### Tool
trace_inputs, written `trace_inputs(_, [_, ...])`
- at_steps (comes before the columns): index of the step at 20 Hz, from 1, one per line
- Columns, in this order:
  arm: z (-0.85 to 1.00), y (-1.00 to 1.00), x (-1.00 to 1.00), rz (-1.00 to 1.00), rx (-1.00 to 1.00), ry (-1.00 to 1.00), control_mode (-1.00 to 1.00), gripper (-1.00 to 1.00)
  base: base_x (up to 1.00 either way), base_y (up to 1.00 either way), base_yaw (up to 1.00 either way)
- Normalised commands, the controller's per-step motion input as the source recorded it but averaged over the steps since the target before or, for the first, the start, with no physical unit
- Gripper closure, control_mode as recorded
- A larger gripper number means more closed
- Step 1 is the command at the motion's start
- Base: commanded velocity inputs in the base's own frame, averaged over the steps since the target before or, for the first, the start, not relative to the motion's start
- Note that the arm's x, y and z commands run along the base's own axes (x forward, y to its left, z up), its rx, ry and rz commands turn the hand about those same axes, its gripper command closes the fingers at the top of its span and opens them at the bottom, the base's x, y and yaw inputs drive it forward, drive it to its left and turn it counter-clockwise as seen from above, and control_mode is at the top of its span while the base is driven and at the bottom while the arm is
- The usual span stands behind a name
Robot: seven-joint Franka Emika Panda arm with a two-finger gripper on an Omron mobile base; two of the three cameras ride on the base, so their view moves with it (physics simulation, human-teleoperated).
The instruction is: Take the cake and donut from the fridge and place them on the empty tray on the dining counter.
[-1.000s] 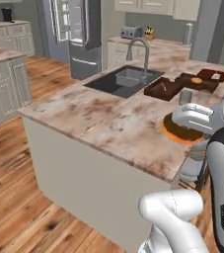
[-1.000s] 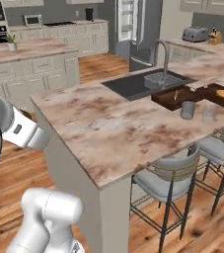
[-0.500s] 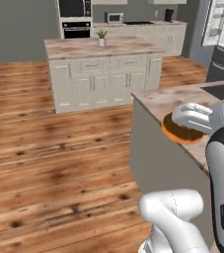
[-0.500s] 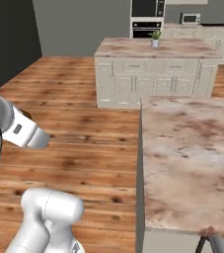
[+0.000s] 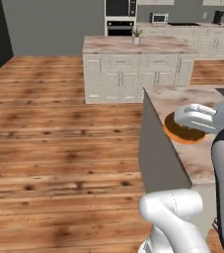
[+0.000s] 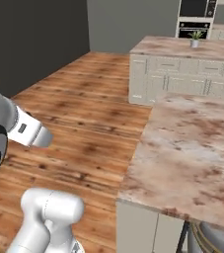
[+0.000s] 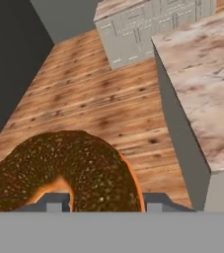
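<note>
Between the jaws of the gripper (image 7: 97, 200), clamped on it, the donut (image 7: 64, 170) rides above the wood floor (image 5: 59, 148) beside the dining counter (image 6: 197, 143), evidently in transit toward the tray, with that counter's grey end wall (image 7: 182, 128) standing nearest its path.

The dining counter (image 6: 192, 148) runs off to the right with a pinkish-beige marble top mottled in brown, a squared near corner and plain grey side panels (image 5: 158, 153); the stretch of top that shows carries nothing on it; a grey stool seat (image 6: 217, 237) sits tucked just under its near edge; the wooden plank floor (image 5: 59, 138) spreads wide to the left, brown and knotted; a separate kitchen island (image 5: 135, 69) stands on it farther back, white-panelled with a matching marble top; a small potted plant (image 6: 196, 38) stands on that island.
</note>
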Motion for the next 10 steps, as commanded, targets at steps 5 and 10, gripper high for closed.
trace_inputs(5, [0.00, 0.00, 0.00, 0.00, 0.00, 0.00, 1.00, 1.00, -1.00, -0.54, -0.42])
trace_inputs(10, [0.00, 0.00, 0.00, 0.00, 0.00, 0.00, 1.00, 1.00, -0.73, -0.98, -0.17])
